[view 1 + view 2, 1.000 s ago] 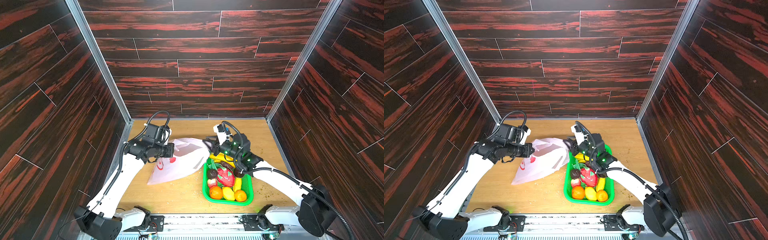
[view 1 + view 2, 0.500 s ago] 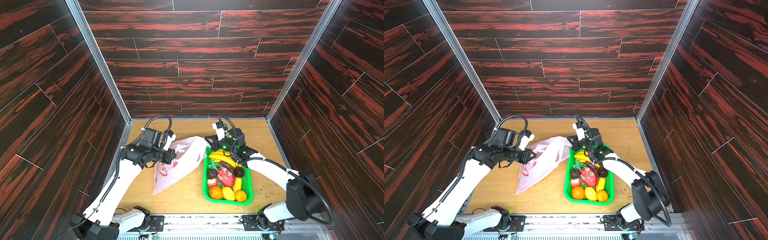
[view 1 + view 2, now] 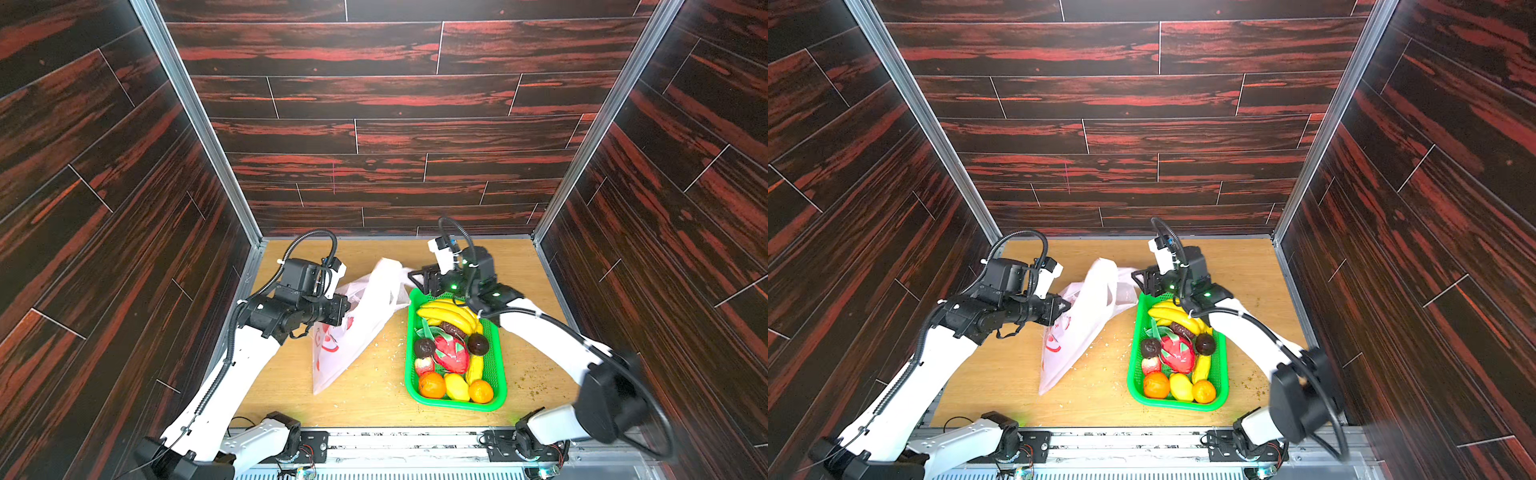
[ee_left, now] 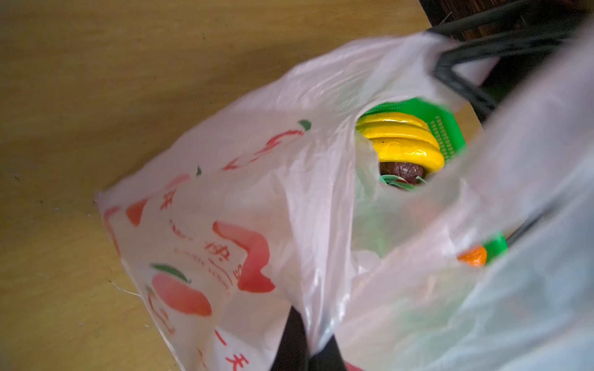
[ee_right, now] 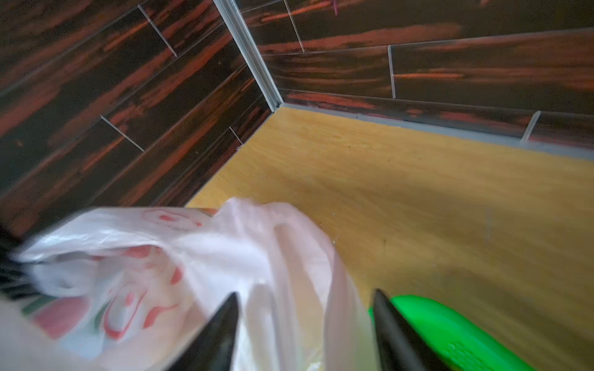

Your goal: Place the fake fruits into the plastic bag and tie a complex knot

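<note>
Dark red-streaked panels wall the wooden table (image 3: 291, 386) on three sides, leaving bare board along the lower middle and upper right of both top views. At centre the plastic bag (image 3: 365, 320) sags, its lower corner on the board and its mouth just beside the green basket (image 3: 457, 405). The basket sits right of centre with the fake fruits (image 3: 451, 353) inside. The left gripper (image 3: 345, 307) is clenched on the bag's left rim, fingers (image 4: 292, 340) pinching film. The right gripper (image 5: 305, 297) stands spread, with loose film lying between its fingers. Bag folds hide most of the basket from the left wrist view. The right wrist view is blurred.
</note>
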`<control>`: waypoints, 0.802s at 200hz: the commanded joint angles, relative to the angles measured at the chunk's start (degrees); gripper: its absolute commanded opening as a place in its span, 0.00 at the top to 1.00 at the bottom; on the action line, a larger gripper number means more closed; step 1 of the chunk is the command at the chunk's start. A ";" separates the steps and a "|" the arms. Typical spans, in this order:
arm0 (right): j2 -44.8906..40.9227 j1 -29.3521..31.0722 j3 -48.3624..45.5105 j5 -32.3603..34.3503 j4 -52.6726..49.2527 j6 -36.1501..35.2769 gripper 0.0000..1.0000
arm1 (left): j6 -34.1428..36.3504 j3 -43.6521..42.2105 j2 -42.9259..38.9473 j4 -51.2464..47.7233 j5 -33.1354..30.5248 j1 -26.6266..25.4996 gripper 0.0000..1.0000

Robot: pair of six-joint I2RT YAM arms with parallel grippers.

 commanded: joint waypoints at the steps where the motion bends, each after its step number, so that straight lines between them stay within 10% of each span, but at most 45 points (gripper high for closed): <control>1: -5.76 -0.28 2.33 -0.01 -11.13 -1.32 0.23 | -1.26 -0.39 1.21 0.87 1.88 0.23 1.00; 75: -12.74 1.13 0.65 -22.03 -6.93 -3.97 0.16 | -4.18 -1.96 2.88 3.29 5.57 0.24 1.00; 160: -1.25 15.34 3.33 -18.61 -14.89 -6.80 0.43 | -8.89 -1.60 5.01 3.89 4.23 0.18 1.00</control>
